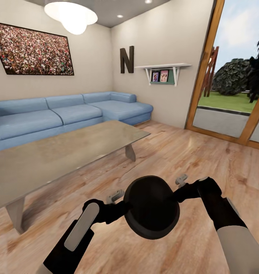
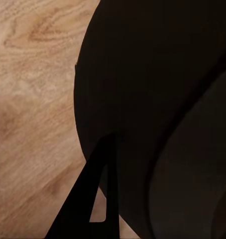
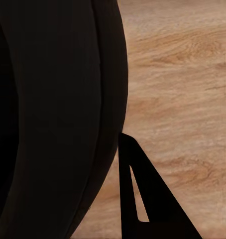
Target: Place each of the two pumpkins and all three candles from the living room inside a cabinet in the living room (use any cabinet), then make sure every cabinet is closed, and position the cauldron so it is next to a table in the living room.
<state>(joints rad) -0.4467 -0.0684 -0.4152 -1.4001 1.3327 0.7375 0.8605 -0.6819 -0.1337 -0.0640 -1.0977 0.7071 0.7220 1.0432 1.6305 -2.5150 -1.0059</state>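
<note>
Between the left hand (image 1: 115, 198) and right hand (image 1: 181, 180), both clamped on its sides, hangs the pot (image 1: 151, 206): rigid, round, probably slippery, so opposite-side grips suit it near the low table (image 1: 49, 160).

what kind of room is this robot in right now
Most likely a living room: a long light-blue corner sofa along the walls, a large low grey glass-topped table in front of it, and a wide framed picture hanging above.
</note>
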